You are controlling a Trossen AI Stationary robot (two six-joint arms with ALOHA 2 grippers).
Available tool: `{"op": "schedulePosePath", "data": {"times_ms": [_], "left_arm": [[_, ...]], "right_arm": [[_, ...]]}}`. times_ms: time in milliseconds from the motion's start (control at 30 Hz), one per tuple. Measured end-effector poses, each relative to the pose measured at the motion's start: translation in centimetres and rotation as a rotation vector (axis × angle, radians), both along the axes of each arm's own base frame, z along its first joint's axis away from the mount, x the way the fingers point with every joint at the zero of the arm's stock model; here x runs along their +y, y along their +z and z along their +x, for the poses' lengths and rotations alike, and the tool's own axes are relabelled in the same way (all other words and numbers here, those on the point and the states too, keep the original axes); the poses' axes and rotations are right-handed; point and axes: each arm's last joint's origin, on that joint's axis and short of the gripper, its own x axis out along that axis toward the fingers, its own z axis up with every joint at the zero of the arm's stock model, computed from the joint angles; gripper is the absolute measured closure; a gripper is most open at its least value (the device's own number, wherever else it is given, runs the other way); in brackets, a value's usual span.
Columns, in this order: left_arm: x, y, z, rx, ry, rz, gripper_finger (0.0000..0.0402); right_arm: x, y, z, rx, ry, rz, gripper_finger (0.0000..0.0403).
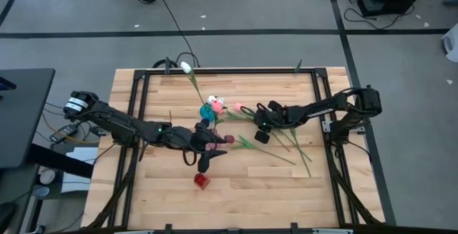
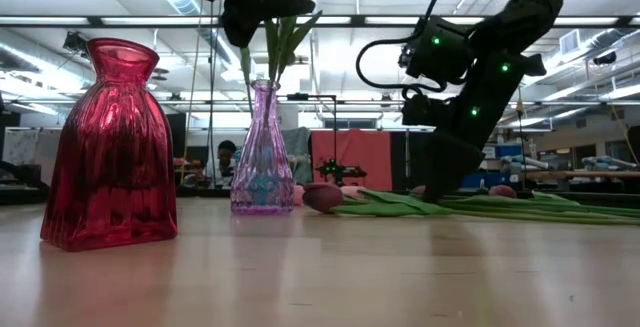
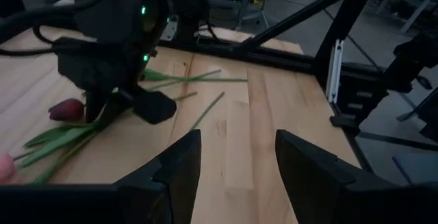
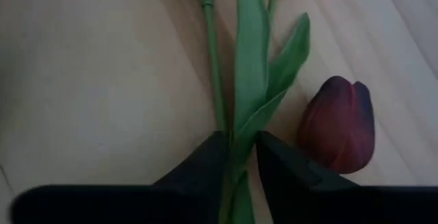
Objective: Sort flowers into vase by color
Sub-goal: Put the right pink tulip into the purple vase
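Observation:
Several flowers lie flat on the wooden table [image 1: 243,184]: a pink one [image 1: 238,107] and a dark maroon one [image 1: 229,139] with long green stems. My right gripper [image 4: 238,148] has come down on the stems beside the maroon head [image 4: 339,125] and is closing on a green stem. My left gripper [image 3: 236,148] hovers open over the table's middle [image 1: 207,154], with nothing between its fingers. A purple vase [image 2: 262,152] holds green stems. A red vase [image 2: 110,147] stands near the front edge. My right gripper is closing on a green stem with its leaf [image 4: 241,131] between its two fingers. The fingers slant down from above, coming from the table's right side. The stem lies on the table and runs on past the fingertips; its head is out of view.
More stems and leaves [image 1: 290,148] spread over the table's right half, under the right arm. A black frame [image 1: 229,71] runs round the table's far and side edges. Bare wood lies at the near right [image 1: 286,191].

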Motion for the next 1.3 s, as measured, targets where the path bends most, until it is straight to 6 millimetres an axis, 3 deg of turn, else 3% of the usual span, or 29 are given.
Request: {"op": "schedulePosePath", "data": {"times_ms": [200, 367, 533, 700, 900, 1067, 1300], "left_arm": [[0.1, -0.1, 0.0, 0.011, 0.020, 0.010, 0.0209], [0.1, -0.1, 0.0, 0.012, 0.021, 0.010, 0.0209], [0.1, -0.1, 0.0, 0.013, 0.006, 0.047, 0.0209], [-0.3, 0.0, 0.0, 0.000, -0.100, 0.053, 0.0209], [-1.0, 0.1, -0.2, -0.011, -0.135, 0.042, 0.0209], [-1.2, 1.0, -0.1, -0.106, -0.065, 0.037, 0.0209], [-1.2, 1.5, 1.3, -0.294, 0.031, 0.000, 0.0209]], "right_arm": [[0.0, 0.0, 0.0, 0.000, 0.003, -0.001, 0.0389], [0.0, 0.4, -0.1, -0.007, 0.003, -0.002, 0.0396], [0.1, 3.0, -1.0, -0.077, 0.003, -0.010, 0.0397], [0.7, 6.9, -2.5, -0.213, 0.008, -0.017, 0.0398], [3.7, 12.1, -4.1, -0.501, 0.105, -0.074, 0.0398], [7.1, 15.5, -4.6, -0.760, 0.317, -0.147, 0.0398], [10.2, 16.0, -2.8, -0.936, 0.627, -0.121, 0.0397]]}}
